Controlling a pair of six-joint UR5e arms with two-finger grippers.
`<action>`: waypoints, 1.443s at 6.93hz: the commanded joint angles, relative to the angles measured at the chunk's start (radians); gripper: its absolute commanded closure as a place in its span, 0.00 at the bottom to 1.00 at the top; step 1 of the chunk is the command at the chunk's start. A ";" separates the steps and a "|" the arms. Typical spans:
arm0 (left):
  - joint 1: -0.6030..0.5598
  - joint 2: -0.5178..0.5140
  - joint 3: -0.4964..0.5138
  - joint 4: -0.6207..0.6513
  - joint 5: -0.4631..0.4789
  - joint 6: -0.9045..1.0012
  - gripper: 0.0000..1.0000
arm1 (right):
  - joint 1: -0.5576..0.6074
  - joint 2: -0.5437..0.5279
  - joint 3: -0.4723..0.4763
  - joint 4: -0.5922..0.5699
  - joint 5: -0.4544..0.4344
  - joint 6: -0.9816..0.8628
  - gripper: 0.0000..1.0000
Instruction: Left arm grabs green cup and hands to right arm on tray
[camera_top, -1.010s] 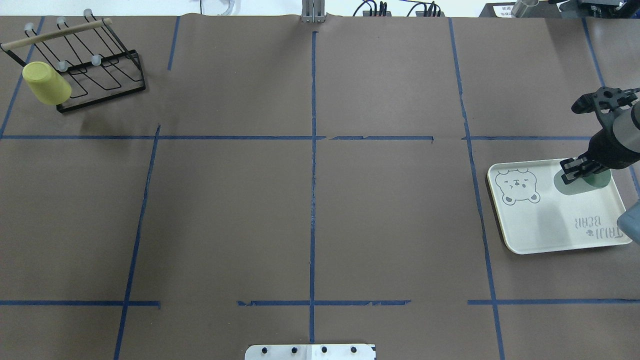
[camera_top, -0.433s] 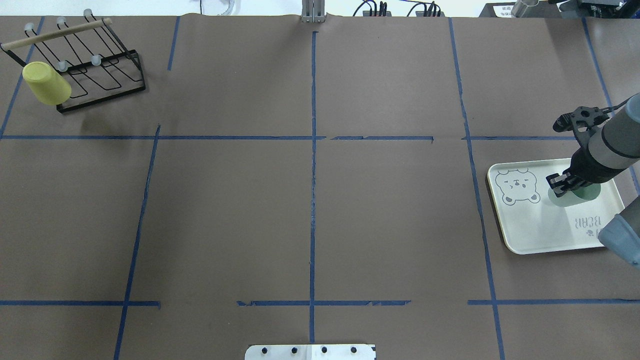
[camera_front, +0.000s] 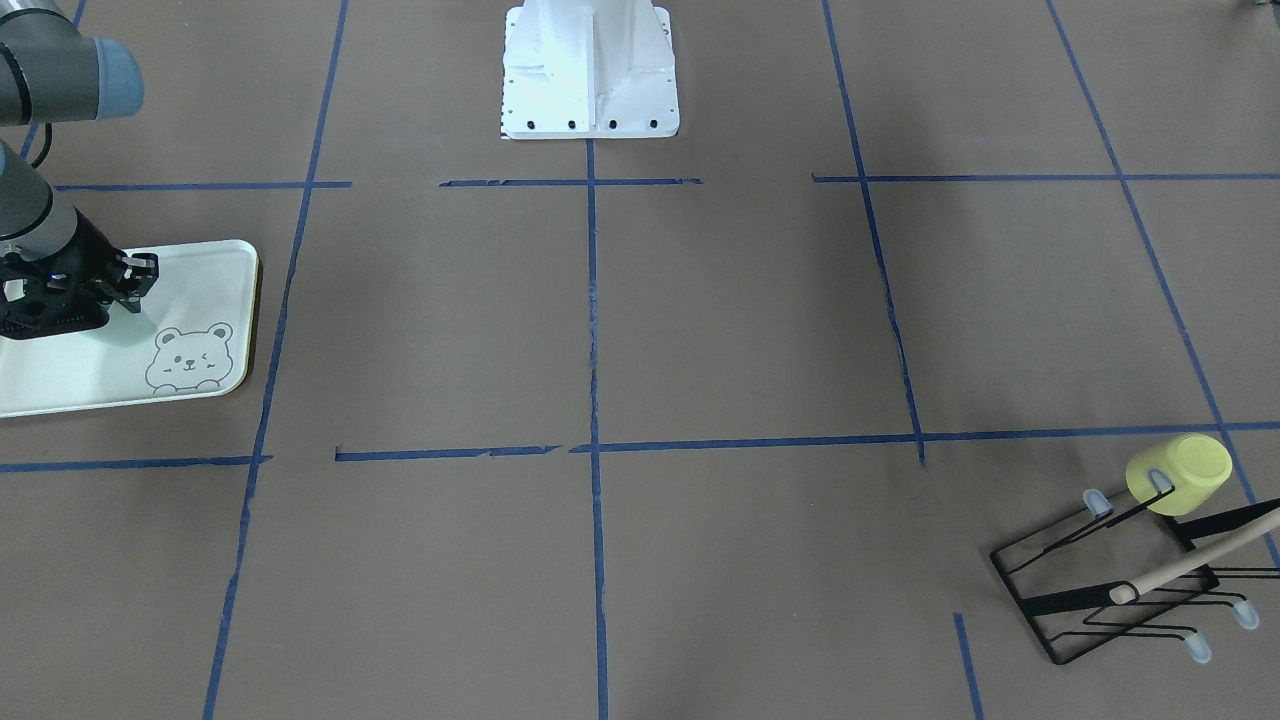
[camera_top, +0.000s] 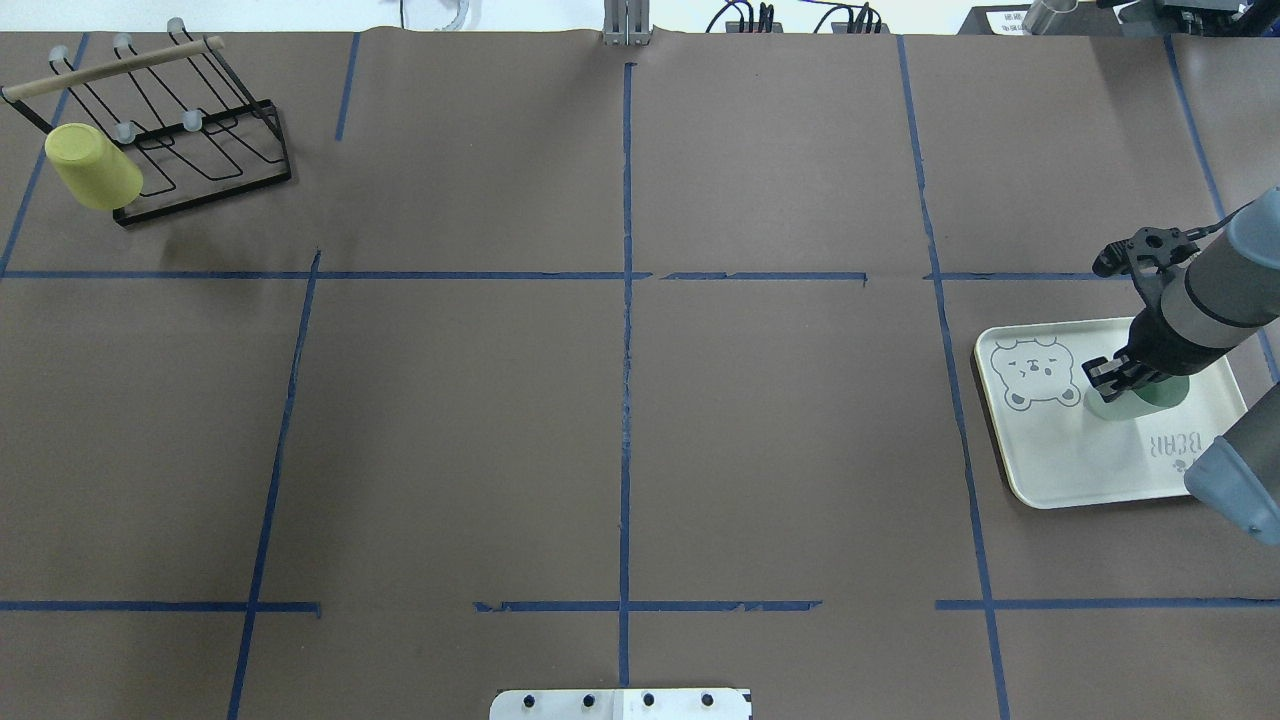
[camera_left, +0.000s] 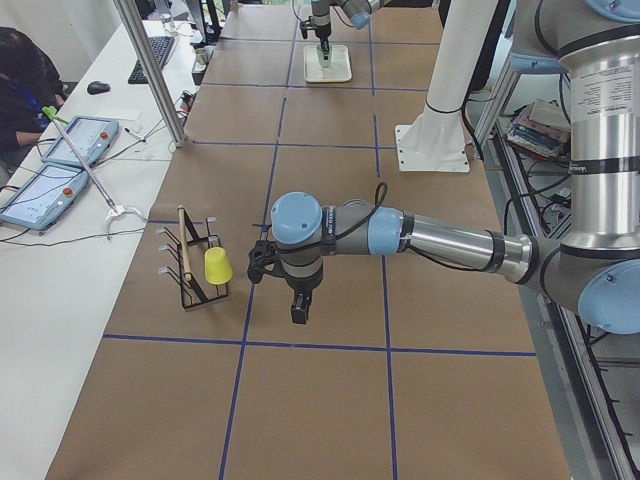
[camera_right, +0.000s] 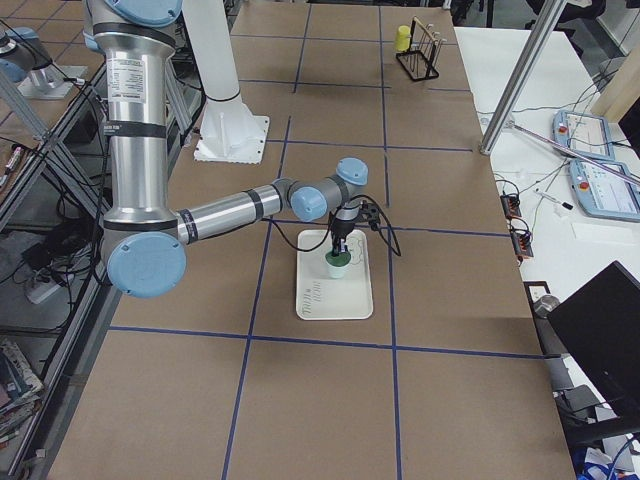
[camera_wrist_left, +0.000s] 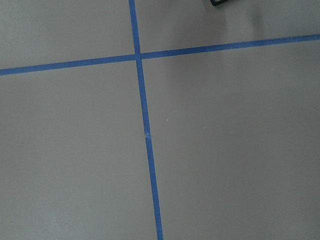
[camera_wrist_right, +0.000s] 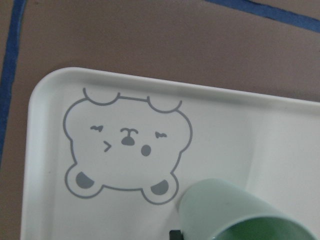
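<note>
The pale mint-green cup (camera_top: 1112, 405) is tilted low over the tray (camera_top: 1060, 460), just right of the bear drawing. My right gripper (camera_top: 1108, 377) is shut on its rim. In the right wrist view the cup (camera_wrist_right: 225, 205) fills the lower right, over the tray (camera_wrist_right: 60, 150). The exterior right view shows the cup (camera_right: 338, 266) under the gripper on the tray (camera_right: 335, 300). My left gripper (camera_left: 299, 312) shows only in the exterior left view, hanging over bare table near the rack; I cannot tell whether it is open or shut.
A yellow-green cup (camera_top: 92, 166) hangs on a black wire rack (camera_top: 215, 150) at the far left corner. A white stand is at the middle of the near edge. Blue tape lines cross the brown table.
My right gripper has moved down with the green cup, toward the tray. The tray and rack have not moved.
</note>
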 joint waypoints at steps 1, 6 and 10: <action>0.000 -0.001 0.004 0.000 0.000 0.001 0.00 | -0.001 0.006 -0.009 0.007 0.001 -0.004 0.65; 0.000 -0.001 0.005 0.000 0.000 -0.001 0.00 | 0.035 -0.046 0.138 0.010 0.006 -0.004 0.00; 0.000 0.000 0.007 0.000 0.000 0.001 0.00 | 0.289 -0.234 0.192 -0.003 0.026 -0.318 0.00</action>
